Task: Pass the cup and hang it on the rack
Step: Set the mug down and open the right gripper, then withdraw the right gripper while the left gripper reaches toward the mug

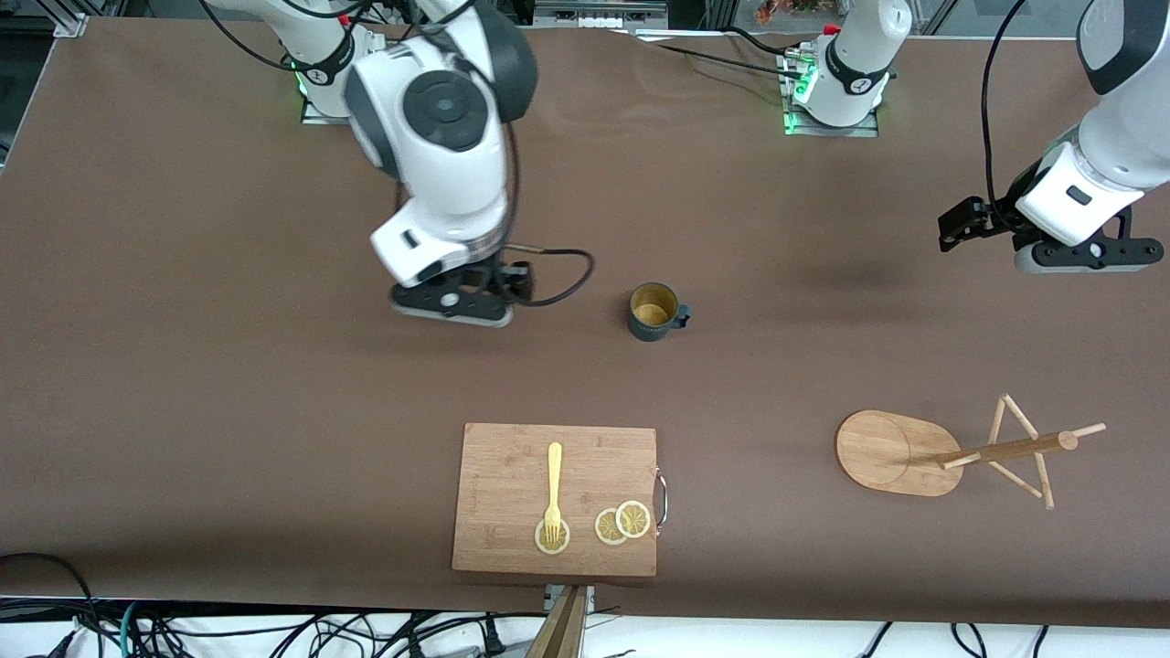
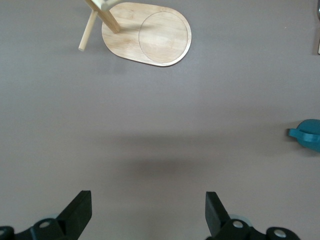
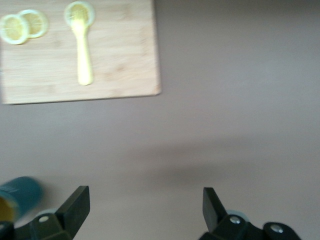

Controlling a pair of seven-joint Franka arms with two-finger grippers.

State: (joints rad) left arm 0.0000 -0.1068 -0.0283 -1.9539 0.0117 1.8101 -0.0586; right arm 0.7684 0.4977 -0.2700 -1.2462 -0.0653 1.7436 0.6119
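Right gripper (image 3: 142,207) open over bare table beside the upright cup (image 1: 654,313), seemingly clear of it. Left gripper (image 2: 147,210) open, waiting above the table, rack (image 1: 951,452) untouched.

Right hand (image 3: 145,210) open over bare table (image 3: 240,125); cup (image 3: 17,197) beside finger; cutting board (image 3: 115,65) near.

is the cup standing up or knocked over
Upright. The cup stands on the table with its round mouth facing up, so the front view looks into its yellowish inside, and its handle sticks out sideways.
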